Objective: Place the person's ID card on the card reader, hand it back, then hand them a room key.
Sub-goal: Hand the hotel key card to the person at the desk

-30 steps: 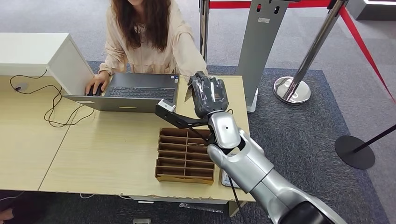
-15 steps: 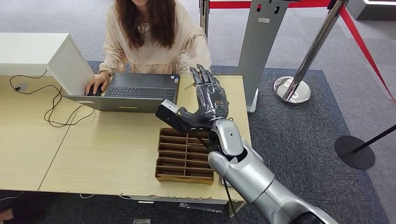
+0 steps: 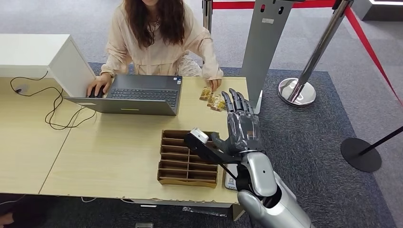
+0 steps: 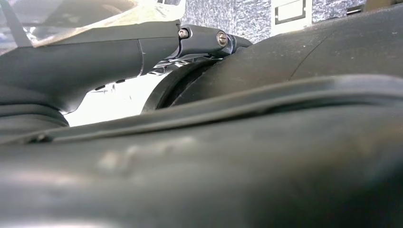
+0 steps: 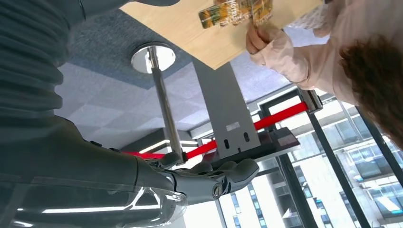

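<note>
Right hand (image 3: pixel 240 126) pulled back from person, now over table's right edge, fingers spread wide, holding nothing. Cards (image 3: pixel 212 99) lie on table (image 3: pixel 119 142) (person's hand (image 3: pixel 215 84) touches them).

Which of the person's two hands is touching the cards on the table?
The person's hand at the desk's far right edge, fingertips on the patterned cards ahead of the robot's right hand. The other hand rests on the mouse.
</note>
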